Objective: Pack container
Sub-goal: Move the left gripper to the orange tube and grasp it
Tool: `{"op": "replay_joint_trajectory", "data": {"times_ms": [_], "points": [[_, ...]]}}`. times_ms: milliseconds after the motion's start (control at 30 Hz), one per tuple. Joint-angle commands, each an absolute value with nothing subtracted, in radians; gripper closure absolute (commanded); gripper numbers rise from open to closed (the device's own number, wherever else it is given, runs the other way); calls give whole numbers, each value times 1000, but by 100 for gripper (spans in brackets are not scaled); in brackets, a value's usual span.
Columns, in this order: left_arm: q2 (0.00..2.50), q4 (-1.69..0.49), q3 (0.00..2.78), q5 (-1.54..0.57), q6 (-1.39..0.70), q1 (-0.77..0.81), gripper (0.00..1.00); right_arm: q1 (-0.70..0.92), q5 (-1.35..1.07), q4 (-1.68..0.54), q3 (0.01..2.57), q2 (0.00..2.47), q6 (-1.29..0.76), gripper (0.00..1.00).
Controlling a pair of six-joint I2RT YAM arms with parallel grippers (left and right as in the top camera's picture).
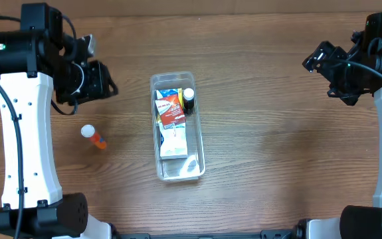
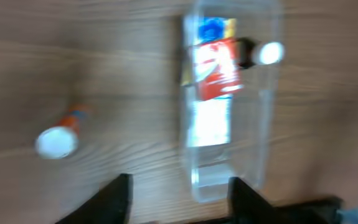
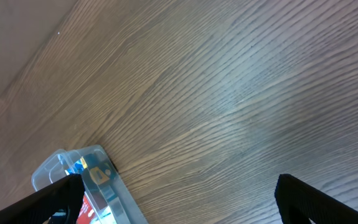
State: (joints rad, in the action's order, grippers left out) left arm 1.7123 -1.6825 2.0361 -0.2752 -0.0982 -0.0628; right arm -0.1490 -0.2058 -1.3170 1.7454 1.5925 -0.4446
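Observation:
The clear plastic container (image 1: 198, 154) lies lengthwise at the table's middle. It holds a red and white box (image 1: 170, 110), a white box (image 1: 174, 141) and a dark bottle with a white cap (image 1: 189, 96). The container also shows blurred in the left wrist view (image 2: 267, 124) and at the lower left of the right wrist view (image 3: 113, 190). A small orange bottle with a white cap (image 1: 92, 135) lies on the table left of the container, also in the left wrist view (image 2: 60, 138). My left gripper (image 2: 180, 196) is open and empty, raised at upper left. My right gripper (image 3: 175, 199) is open and empty at upper right.
Bare wooden table (image 1: 277, 146) spreads to the right of the container. The arm bases stand at the front left (image 1: 38, 216) and front right (image 1: 373, 219).

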Motion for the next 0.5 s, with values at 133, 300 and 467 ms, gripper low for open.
{"op": "replay_joint_trajectory", "data": {"times_ms": [133, 300, 467], "points": [[1531, -1578, 1662, 130, -285, -50, 0, -148, -207, -1312, 1752, 1588, -445, 0], [1536, -1329, 1355, 85, -267, -121, 0, -148, -207, -1311, 1752, 1588, -445, 0], [1537, -1219, 1292, 84, -192, -152, 10, -148, -207, -1312, 1752, 1588, -445, 0]]}}
